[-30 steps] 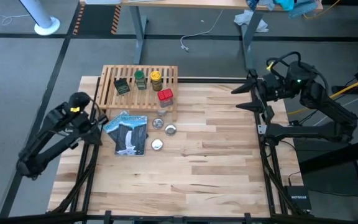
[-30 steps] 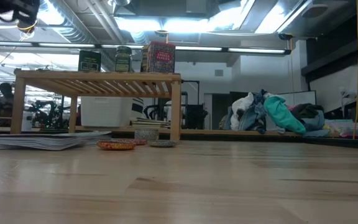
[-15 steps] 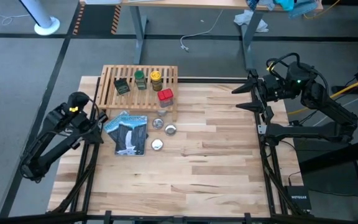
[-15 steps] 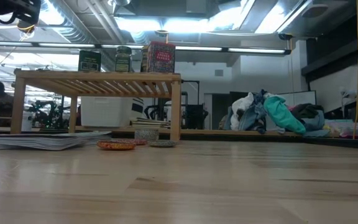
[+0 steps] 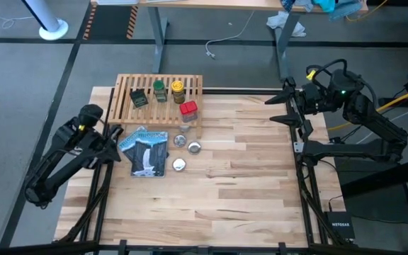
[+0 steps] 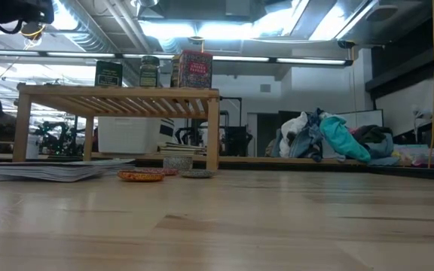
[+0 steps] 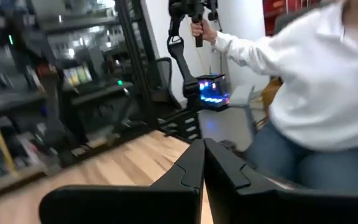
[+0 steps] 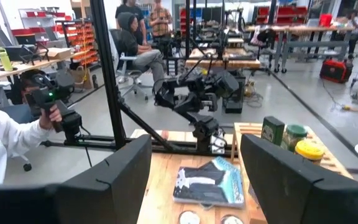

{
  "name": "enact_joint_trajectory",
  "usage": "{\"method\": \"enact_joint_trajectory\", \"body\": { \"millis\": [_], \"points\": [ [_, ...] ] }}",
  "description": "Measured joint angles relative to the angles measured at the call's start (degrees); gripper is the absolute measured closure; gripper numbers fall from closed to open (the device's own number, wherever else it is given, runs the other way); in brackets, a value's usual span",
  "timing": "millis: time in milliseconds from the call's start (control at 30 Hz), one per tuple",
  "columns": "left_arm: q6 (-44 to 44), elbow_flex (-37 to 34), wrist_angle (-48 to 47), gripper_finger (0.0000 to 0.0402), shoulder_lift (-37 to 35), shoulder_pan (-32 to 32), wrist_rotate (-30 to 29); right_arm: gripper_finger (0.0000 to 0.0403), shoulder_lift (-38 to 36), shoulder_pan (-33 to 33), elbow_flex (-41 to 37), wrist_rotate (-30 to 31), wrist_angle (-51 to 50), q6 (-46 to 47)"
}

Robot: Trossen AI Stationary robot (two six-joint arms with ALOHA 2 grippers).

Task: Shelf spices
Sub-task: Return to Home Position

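low view: yellow-capped jar point(image 5: 178, 88) mostly hidden behind red tin point(image 6: 194, 69) | right wrist view: jar half-covered by 1 finger of right claw point(image 8: 196, 158) | left wrist view: person point(image 7: 316, 93) blurred, edge-cropped

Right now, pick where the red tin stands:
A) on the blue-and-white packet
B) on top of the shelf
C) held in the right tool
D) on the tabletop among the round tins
B: the red tin stands upright on the slats of the shelf, and the low view also shows it on top of the rack.
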Motion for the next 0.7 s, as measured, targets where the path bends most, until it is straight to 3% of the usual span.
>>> {"method": "enact_joint_trajectory", "body": {
  "millis": [333, 567, 700],
  "points": [
    [17.7, -4.7, 1.4, 0.0400, 0.0, 0.0, 0.2, 0.0149, 0.0, 0.0, 0.0, 0.0, 0.6, 0.0],
    [9.0, -13.4, 7.3, 0.0400, 0.6, 0.0, 0.0, 0.0149, 0.0, 0.0, 0.0, 0.0, 0.6, 0.0],
    [5.0, -13.5, 5.5, 0.0400, 0.6, -0.3, 0.0, 0.0149, 0.0, 0.0, 0.0, 0.0, 0.6, 0.0]
  ]
}}
